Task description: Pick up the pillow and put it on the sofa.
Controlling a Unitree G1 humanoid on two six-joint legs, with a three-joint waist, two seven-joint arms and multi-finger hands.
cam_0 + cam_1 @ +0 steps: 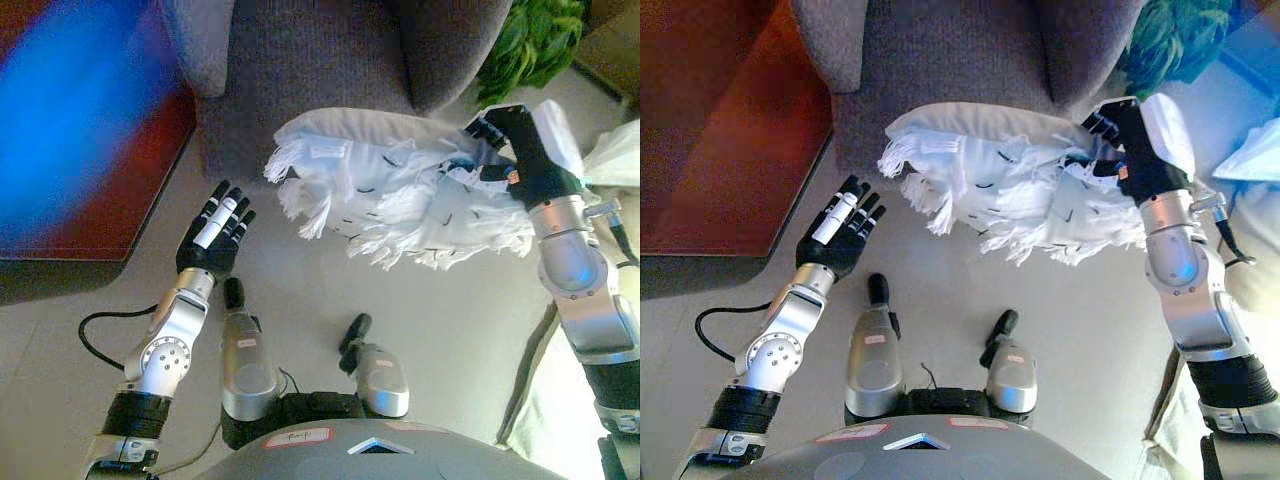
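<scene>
The left hand (214, 238) is raised on a bent arm, fingers straight and spread, holding nothing. The right hand (510, 150) reaches forward on its arm, fingers curled around the pillow (400, 185).

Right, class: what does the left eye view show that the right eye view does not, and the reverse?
Left eye only: nothing I can tell. Right eye only: nothing I can tell. Both: a box beyond the plant, the right robot hand gripping the pillow in front of the sofa, and the left robot hand open and empty.
</scene>
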